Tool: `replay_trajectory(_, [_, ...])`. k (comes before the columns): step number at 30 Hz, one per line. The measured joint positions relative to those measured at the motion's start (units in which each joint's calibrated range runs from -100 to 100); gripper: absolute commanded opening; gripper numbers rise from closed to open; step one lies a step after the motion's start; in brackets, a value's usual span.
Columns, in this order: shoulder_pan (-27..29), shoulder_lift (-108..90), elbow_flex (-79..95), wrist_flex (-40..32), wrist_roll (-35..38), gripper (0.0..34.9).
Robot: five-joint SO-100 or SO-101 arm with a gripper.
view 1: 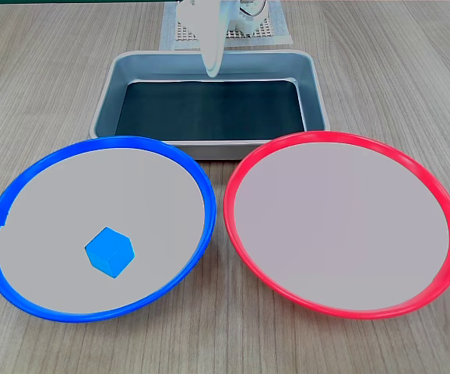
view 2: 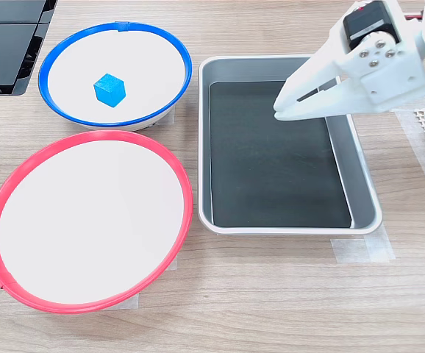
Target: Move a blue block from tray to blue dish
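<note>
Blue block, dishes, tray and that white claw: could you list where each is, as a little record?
blue block: lying in the blue dish
red dish: empty
tray: empty, dark bottom bare
gripper: over the tray, holding nothing, jaws look closed
task: looks done

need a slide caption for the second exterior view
Blue block resting in the blue dish, tray empty, tool hovering over the tray.

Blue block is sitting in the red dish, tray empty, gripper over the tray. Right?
Not quite. The blue block sits in the blue dish, not the red one, as both exterior views show. The tray is empty and the gripper is over it.
</note>
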Motion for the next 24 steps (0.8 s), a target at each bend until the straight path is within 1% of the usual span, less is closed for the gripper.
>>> replay_trajectory(3, [0.7,-0.2,0.0,0.6,0.0,0.3])
replay_trajectory(24, [0.7,-0.2,0.0,0.6,0.0,0.3])
